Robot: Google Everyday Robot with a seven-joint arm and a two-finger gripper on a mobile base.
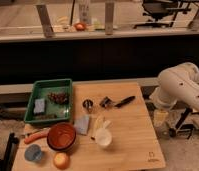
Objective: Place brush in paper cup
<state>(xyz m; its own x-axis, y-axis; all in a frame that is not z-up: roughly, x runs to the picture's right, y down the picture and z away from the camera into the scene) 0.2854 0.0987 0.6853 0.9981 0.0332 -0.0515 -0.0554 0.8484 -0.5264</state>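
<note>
The brush (pixel 118 102) lies flat on the wooden table (pixel 138 135) near its far edge, with the slim black handle pointing right and the greyish bristly head to the left. The white paper cup (pixel 103 138) stands upright in the middle of the table near the front, well below and left of the brush. The white arm (pixel 182 89) reaches in from the right, beyond the table's right edge. My gripper (pixel 160 119) hangs under it, off the table and right of the brush, holding nothing that I can see.
A green tray (pixel 40 90) with small items sits at the left. A small dark metal cup (pixel 87 104) stands left of the brush. A grey sponge (pixel 83 124), a brown-orange bowl (pixel 61 136), an orange-handled tool (pixel 35 136), a blue cup (pixel 34 152) and a yellow ball (pixel 61 160) fill the front left.
</note>
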